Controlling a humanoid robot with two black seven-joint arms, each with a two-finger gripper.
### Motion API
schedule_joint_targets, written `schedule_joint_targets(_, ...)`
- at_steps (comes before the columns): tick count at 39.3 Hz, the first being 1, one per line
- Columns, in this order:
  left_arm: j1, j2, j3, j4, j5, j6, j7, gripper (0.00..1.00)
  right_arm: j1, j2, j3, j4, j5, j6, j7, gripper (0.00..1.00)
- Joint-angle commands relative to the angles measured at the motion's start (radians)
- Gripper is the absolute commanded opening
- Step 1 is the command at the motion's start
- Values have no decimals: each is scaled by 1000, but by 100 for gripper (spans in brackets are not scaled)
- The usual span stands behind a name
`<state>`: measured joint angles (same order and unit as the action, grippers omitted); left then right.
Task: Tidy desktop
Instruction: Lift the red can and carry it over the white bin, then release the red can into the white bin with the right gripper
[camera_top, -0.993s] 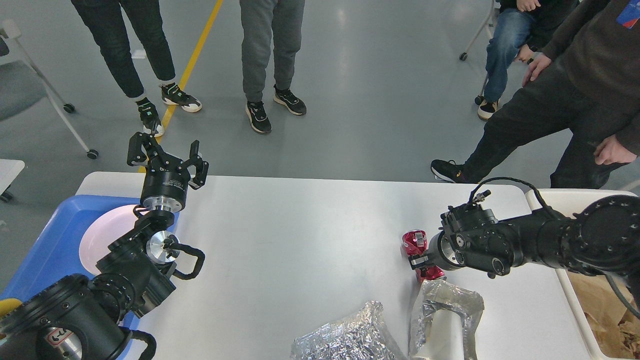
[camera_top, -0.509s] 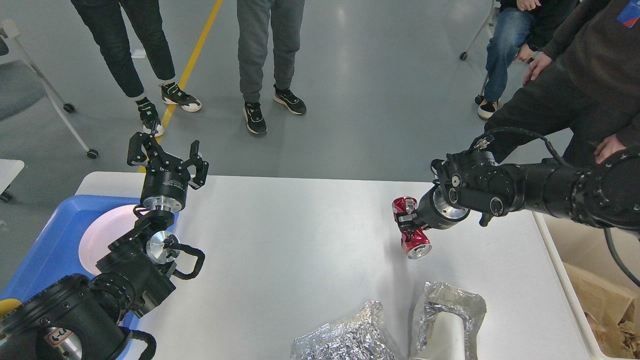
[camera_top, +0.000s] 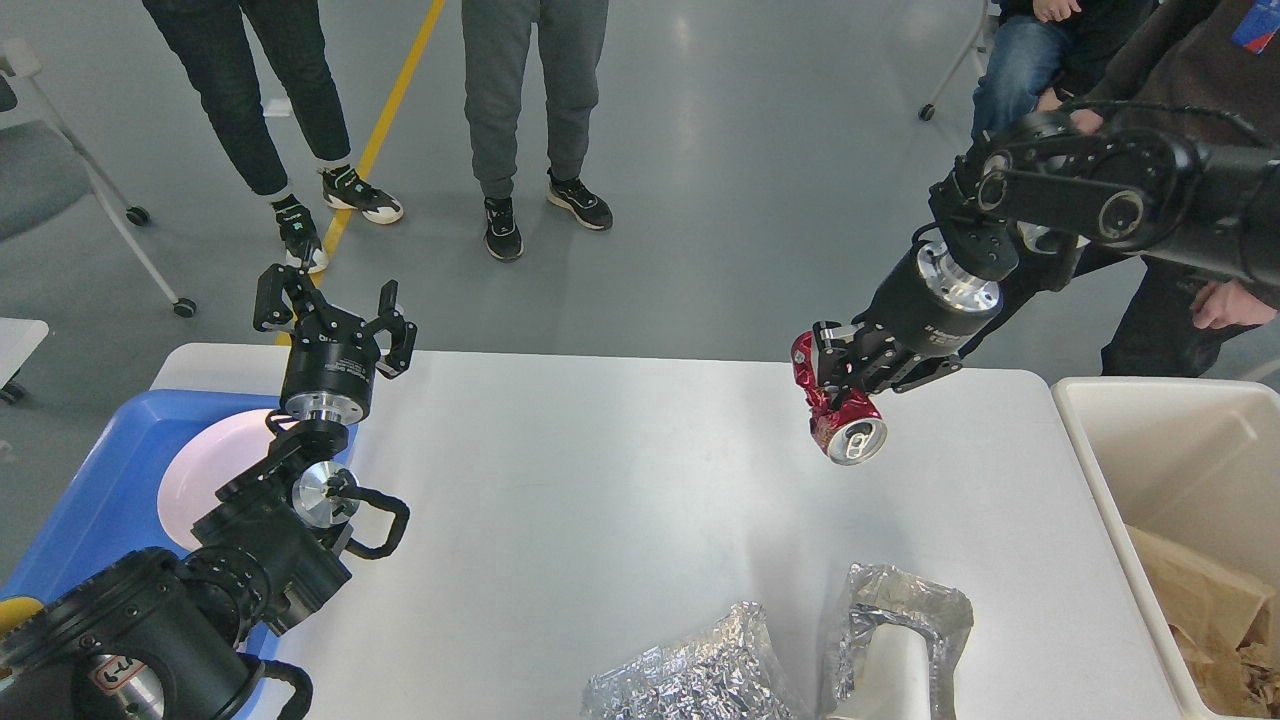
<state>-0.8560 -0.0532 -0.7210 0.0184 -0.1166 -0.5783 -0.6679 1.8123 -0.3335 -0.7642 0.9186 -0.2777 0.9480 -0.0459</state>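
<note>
The white desktop (camera_top: 600, 480) fills the middle of the head view. My right gripper (camera_top: 835, 372) is shut on a crushed red can (camera_top: 845, 420) and holds it in the air above the desktop's far right part, its open end facing me. My left gripper (camera_top: 330, 305) is open and empty, raised over the desktop's far left corner. Two pieces of crumpled silver foil lie at the near edge: one (camera_top: 690, 675) is bunched, the other (camera_top: 895, 640) wraps a white cup.
A blue tray (camera_top: 100, 490) with a pink plate (camera_top: 205, 470) sits at the left. A cream-white bin (camera_top: 1165, 470) holding brown paper stands at the right. Several people stand beyond the table, one close to my right arm.
My right gripper has lifted the red can off the desktop and carried it up and toward the far right. The left arm has not moved.
</note>
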Motion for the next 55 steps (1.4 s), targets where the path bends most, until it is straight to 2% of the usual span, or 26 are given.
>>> schedule_joint_targets(1, 0, 1, 0, 0, 0, 0, 1, 97, 62, -58, -35, 5, 5, 12, 0, 0)
schedule_joint_targets(17, 0, 1, 0, 0, 2, 0, 1, 97, 165, -248, -201, -1, 48, 12, -2, 0)
schedule_joint_targets(28, 0, 0, 0, 0, 0, 0, -1, 97, 171, -286, -400, -26, 44, 12, -6, 0)
schedule_joint_targets(37, 0, 0, 0, 0, 1, 0, 1, 97, 144, -344, -452, -86, 25, 12, -22, 0)
schedule_joint_targets(41, 0, 0, 0, 0, 0, 0, 1, 97, 91, -361, -465, -124, 18, 12, -38, 0)
schedule_joint_targets(55, 0, 0, 0, 0, 0, 0, 1, 97, -224, -363, -443, -380, 17, 12, -40, 0)
